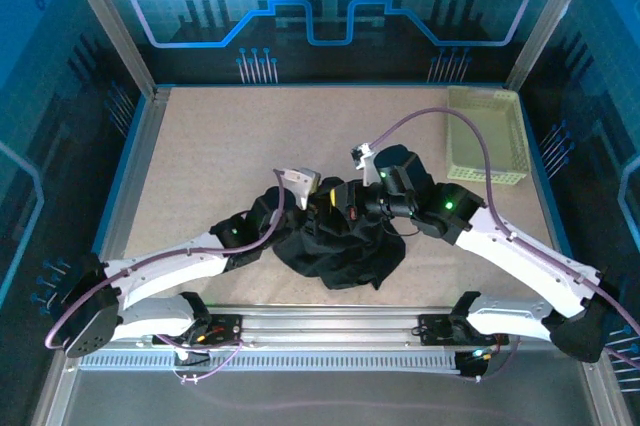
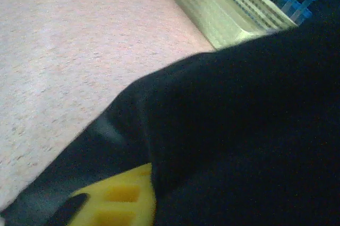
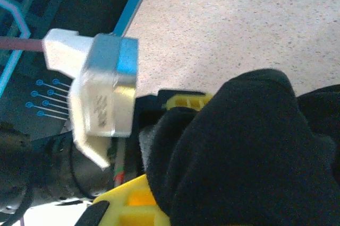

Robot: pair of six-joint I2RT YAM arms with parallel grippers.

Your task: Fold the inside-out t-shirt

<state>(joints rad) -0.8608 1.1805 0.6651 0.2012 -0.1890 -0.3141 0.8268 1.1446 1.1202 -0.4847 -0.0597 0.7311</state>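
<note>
The inside-out t-shirt [image 1: 340, 251] lies as a crumpled black heap on the table near the front edge, its upper part lifted between the two arms. My left gripper [image 1: 322, 208] comes in from the left and is shut on a fold of it. In the left wrist view black cloth [image 2: 239, 130] covers all but one yellow finger [image 2: 117, 199]. My right gripper [image 1: 352, 208] meets it from the right and is shut on the cloth too. A thick black bunch [image 3: 249, 157] bulges over its lower yellow finger [image 3: 130, 205].
A pale yellow-green basket [image 1: 487, 136] stands at the back right of the table, also seen as the basket [image 2: 223, 8] in the left wrist view. The left arm's white camera housing [image 3: 101, 93] hangs close to the right gripper. Speckled tabletop [image 1: 230, 156] spreads left and behind.
</note>
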